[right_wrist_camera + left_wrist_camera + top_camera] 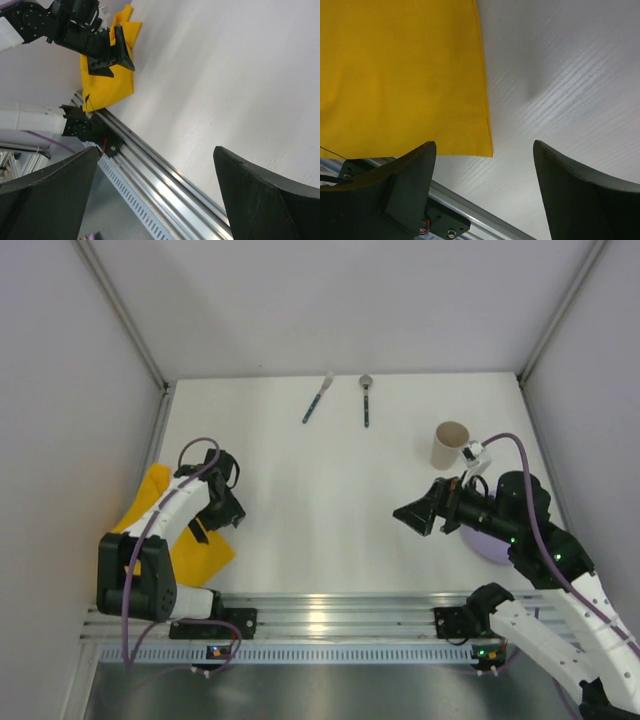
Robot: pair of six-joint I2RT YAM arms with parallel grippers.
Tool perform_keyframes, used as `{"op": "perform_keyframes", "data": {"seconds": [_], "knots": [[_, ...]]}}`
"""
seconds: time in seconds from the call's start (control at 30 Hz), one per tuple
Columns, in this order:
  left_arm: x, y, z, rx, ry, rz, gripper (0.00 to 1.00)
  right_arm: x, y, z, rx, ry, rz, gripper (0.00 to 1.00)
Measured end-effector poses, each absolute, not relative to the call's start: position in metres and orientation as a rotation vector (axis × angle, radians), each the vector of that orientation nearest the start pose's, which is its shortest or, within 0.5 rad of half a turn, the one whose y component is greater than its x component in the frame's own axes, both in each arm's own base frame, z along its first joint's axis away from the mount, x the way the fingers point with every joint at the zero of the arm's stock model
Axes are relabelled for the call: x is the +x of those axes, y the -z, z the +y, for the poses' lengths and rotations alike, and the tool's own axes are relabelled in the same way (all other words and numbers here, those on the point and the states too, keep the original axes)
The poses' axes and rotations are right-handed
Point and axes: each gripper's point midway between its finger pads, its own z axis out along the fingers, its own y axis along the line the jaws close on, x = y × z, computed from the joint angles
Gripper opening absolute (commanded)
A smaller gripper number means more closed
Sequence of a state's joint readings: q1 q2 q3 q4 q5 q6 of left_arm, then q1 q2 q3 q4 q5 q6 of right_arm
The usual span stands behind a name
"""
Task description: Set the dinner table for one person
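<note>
The white dinner table [320, 500] carries a yellow cloth placemat [150, 525] at its near left, crumpled against the side wall. My left gripper [214, 520] hovers open over the cloth's right edge. In the left wrist view the placemat [400, 75] has its corner between the spread fingers of that gripper [484, 150], and nothing is held. My right gripper [413, 517] hangs open and empty above the table's right half, pointing left. The right wrist view shows this gripper [155, 152] wide apart over bare tabletop [225, 60], with the placemat [107, 85] far off.
A dark-handled fork or knife [318, 398] and a spoon [366, 400] lie at the back centre. A beige cup [450, 445] stands at the right, and a pale purple dish [490, 545] lies partly under the right arm. The aluminium rail [330, 620] runs along the near edge.
</note>
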State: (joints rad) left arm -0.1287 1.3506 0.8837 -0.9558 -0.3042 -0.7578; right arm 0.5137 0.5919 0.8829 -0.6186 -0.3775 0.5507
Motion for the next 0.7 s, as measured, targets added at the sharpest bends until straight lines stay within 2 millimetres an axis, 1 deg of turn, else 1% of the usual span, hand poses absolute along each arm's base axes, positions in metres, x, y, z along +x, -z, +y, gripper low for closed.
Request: {"op": "perform_keyframes", "data": {"seconds": [0.2,0.27,0.43,0.53,0.57,0.63,0.67,0.7], "knots": [[0.212,-0.03,-0.005,-0.959,-0.355,2.78,0.76,0.162,-0.272,0.185,-0.246,-1.017,2.046,1.0],[0.213,-0.021,-0.005,-0.969,-0.359,2.787,0.73,0.164,-0.269,0.186,-0.251,-1.007,2.063,1.0],[0.216,-0.016,-0.009,-0.973,-0.335,2.803,0.65,0.171,-0.266,0.188,-0.274,-0.982,2.091,1.0],[0.217,-0.014,-0.011,-0.982,-0.311,2.804,0.53,0.175,-0.263,0.19,-0.29,-0.966,2.104,1.0],[0.218,-0.013,-0.013,-0.989,-0.292,2.803,0.43,0.176,-0.262,0.19,-0.293,-0.96,2.111,1.0],[0.22,-0.01,-0.016,-1.012,-0.244,2.799,0.35,0.178,-0.26,0.19,-0.3,-0.95,2.118,1.0],[0.222,-0.009,-0.018,-1.024,-0.219,2.796,0.28,0.178,-0.259,0.19,-0.304,-0.946,2.121,1.0],[0.223,-0.009,-0.02,-1.037,-0.196,2.793,0.19,0.179,-0.258,0.19,-0.307,-0.942,2.122,1.0]]}}
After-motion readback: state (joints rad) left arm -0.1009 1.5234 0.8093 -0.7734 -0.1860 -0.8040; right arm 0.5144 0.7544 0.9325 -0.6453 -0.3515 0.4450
